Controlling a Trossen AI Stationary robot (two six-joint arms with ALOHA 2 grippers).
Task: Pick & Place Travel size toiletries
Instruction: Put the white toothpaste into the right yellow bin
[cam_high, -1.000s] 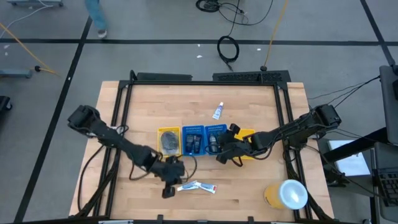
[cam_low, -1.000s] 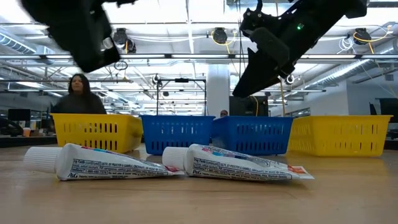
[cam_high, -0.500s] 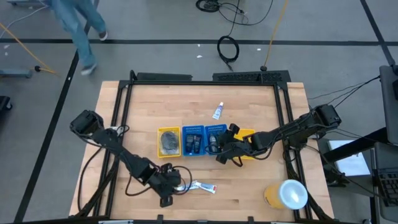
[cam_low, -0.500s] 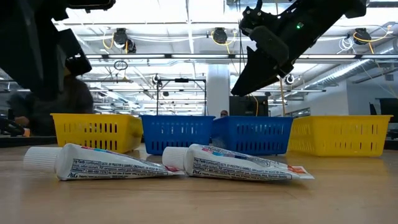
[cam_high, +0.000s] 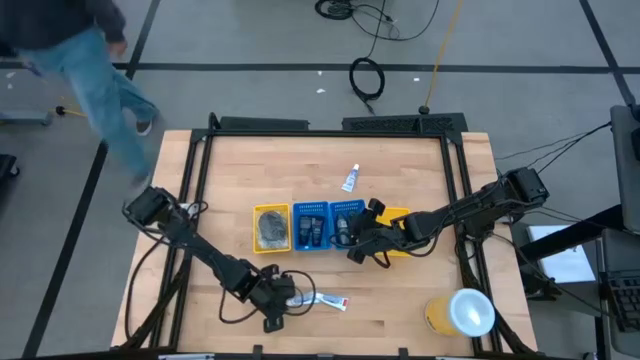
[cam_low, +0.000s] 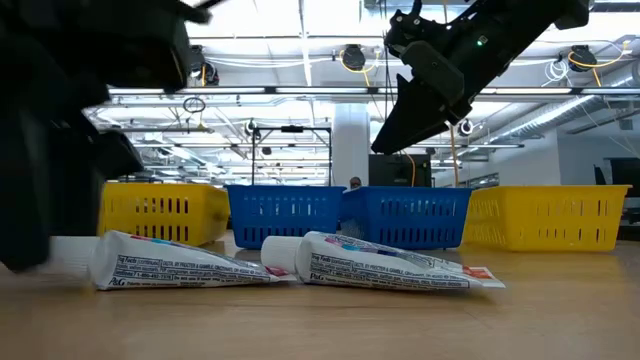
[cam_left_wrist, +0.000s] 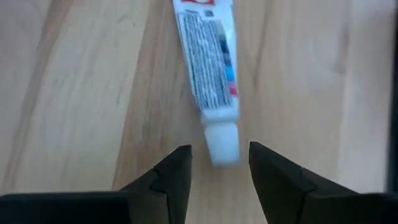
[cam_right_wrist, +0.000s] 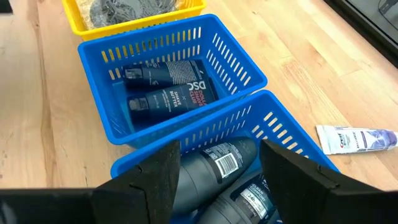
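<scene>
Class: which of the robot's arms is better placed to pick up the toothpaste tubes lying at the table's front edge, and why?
Left. The left gripper is open, its fingers flanking the cap of a tube. The right gripper hangs over the blue trays.

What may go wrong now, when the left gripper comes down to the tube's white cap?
The open left gripper points at the cap end of one white tube. Two risks, as I judge them:
1. The cap is round and narrow, so the fingers may slip and push the tube across the table.
2. In the low view a second tube lies very near the first; a finger may knock it or catch both.
The right gripper waits open above the blue trays.
</scene>
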